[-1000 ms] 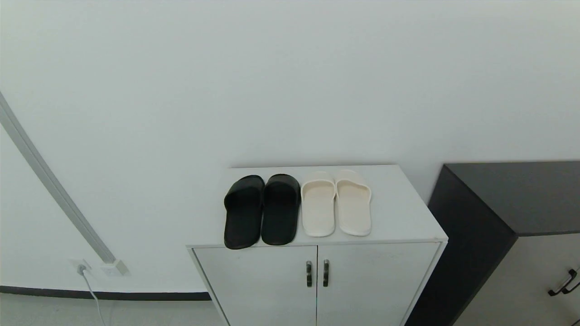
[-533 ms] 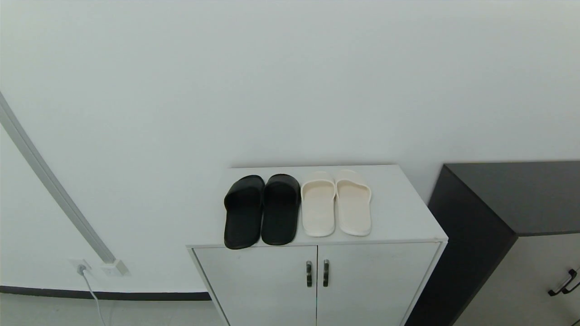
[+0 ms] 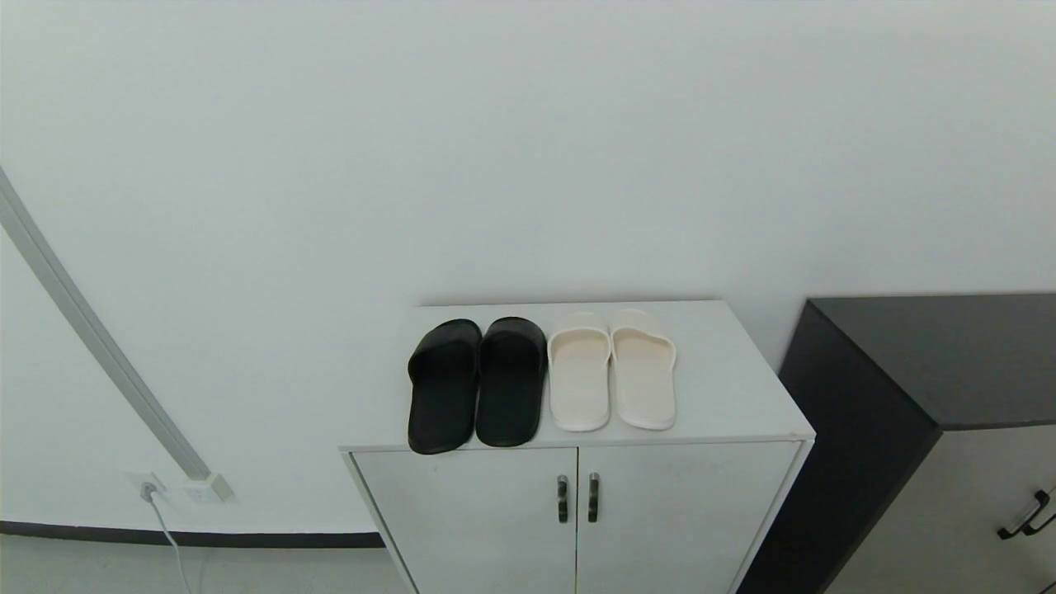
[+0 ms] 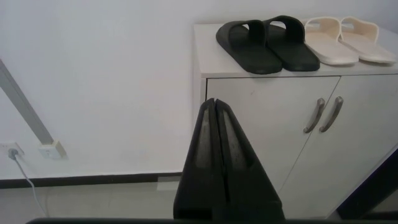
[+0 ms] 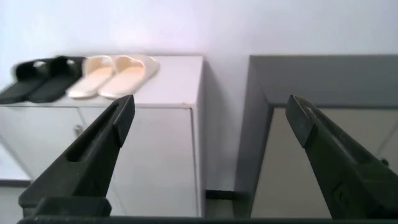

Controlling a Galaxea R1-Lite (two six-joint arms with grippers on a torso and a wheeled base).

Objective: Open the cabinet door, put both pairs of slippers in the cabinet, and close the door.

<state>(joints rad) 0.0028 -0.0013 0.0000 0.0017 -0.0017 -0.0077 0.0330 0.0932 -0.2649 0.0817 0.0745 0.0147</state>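
Observation:
A white two-door cabinet (image 3: 685, 495) stands against the wall with both doors shut and two dark handles (image 3: 577, 497) at the middle seam. On its top lie a black pair of slippers (image 3: 478, 384) and, to their right, a cream pair of slippers (image 3: 612, 379). In the left wrist view my left gripper (image 4: 215, 104) is shut with nothing in it, held well back from the cabinet (image 4: 280, 124) at door height. In the right wrist view my right gripper (image 5: 210, 109) stands wide open, away from the cabinet (image 5: 168, 143) and the slippers (image 5: 112, 74).
A dark cabinet (image 3: 916, 412) stands right beside the white one, with a dark handle (image 3: 1025, 515) on its pale front. A wall socket with a cable (image 3: 153, 495) and a grey conduit (image 3: 91, 330) are on the wall to the left.

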